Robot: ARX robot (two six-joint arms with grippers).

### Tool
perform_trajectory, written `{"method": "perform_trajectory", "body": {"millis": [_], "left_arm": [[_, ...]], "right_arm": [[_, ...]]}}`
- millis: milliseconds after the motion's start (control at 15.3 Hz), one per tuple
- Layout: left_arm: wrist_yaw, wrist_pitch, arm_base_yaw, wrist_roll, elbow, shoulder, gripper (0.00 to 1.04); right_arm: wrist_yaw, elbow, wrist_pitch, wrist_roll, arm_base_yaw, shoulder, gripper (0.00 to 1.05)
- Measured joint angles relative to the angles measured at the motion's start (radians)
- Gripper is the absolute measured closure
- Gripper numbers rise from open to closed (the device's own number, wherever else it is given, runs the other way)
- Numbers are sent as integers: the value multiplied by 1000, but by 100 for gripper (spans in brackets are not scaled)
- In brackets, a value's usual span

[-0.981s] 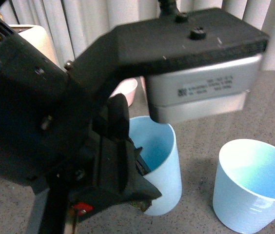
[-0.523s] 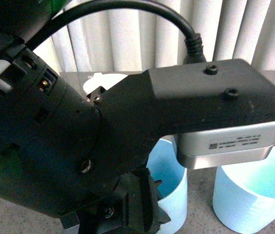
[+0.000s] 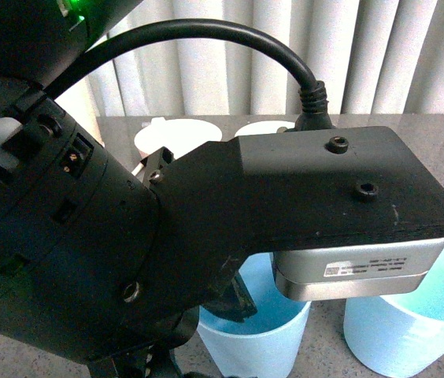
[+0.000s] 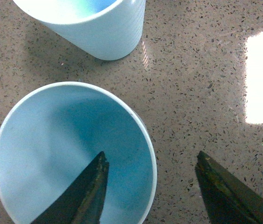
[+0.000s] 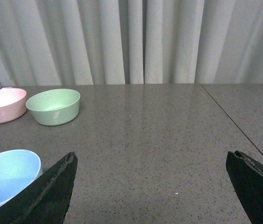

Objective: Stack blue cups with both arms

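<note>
Speckled grey table [image 4: 201, 70], white curtain [image 5: 136, 42] behind. On it, left blue cup [image 4: 52, 140] sits under our left arm [image 3: 88, 236] and right blue cup [image 3: 411, 331] just beside it, both upright, not stacked yet. Change over the last second: left gripper [image 4: 152, 156] had a finger showing against the left blue cup's side in front view; the arm has since swung in and now fills most of that view, its grey camera block [image 3: 356, 268] covering the cup's rim. Left wrist view gives us the real state: one finger is over the cup mouth, apparently inside, the other is outside over bare table, so the jaws straddle the wall. Jaws apart, neither finger clearly touching the wall, nothing held; depth we can't judge. We read that as just released, the cup set down nearer the front camera; withdrawing the arm looks like the next call, leaving the cup there unstacked. Risk: thin tapered wall, a finger catching it on the way out could tip it. Right gripper [image 5: 151, 156] is spread wide, empty, hovering over the table facing the curtain; a blue cup [image 5: 5, 177] shows at the edge of its view, which one we can't tell. Green bowl [image 5: 54, 106] and pink bowl [image 5: 1, 105] sit side by side near the curtain, clear of the cups, not in play.
</note>
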Motion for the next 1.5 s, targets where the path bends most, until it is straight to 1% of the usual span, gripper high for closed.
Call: {"method": "perform_trajectory", "body": {"millis": [196, 262, 327, 392, 523, 654, 785, 915, 1046, 1177, 1308, 1373, 1438, 1504], "left_arm": [[6, 0, 4, -5, 6, -3, 21], [13, -2, 9, -6, 18, -9, 11], [27, -2, 15, -10, 31, -20, 5], [47, 5, 29, -21, 50, -39, 8], [82, 62, 68, -70, 89, -68, 7], [119, 132, 117, -167, 129, -81, 7], [129, 185, 172, -250, 135, -97, 7], [130, 287, 248, -365, 165, -105, 7], [124, 375, 346, -491, 181, -137, 7], [106, 449, 435, -566, 180, -181, 7], [94, 508, 496, -602, 141, -245, 7], [40, 575, 507, -628, 104, -282, 9], [-182, 721, 512, -716, -2, -362, 21], [-313, 783, 530, -780, -114, -451, 32]], "right_arm": [[0, 0, 0, 0, 0, 0, 7], [0, 0, 0, 0, 0, 0, 7], [0, 0, 0, 0, 0, 0, 7], [0, 0, 0, 0, 0, 0, 7], [0, 0, 0, 0, 0, 0, 7], [0, 0, 0, 0, 0, 0, 7], [0, 0, 0, 0, 0, 0, 7], [0, 0, 0, 0, 0, 0, 7], [0, 0, 0, 0, 0, 0, 7], [0, 0, 0, 0, 0, 0, 7], [0, 0, 0, 0, 0, 0, 7], [0, 0, 0, 0, 0, 0, 7], [0, 0, 0, 0, 0, 0, 7], [0, 0, -1, 0, 0, 0, 7]]}}
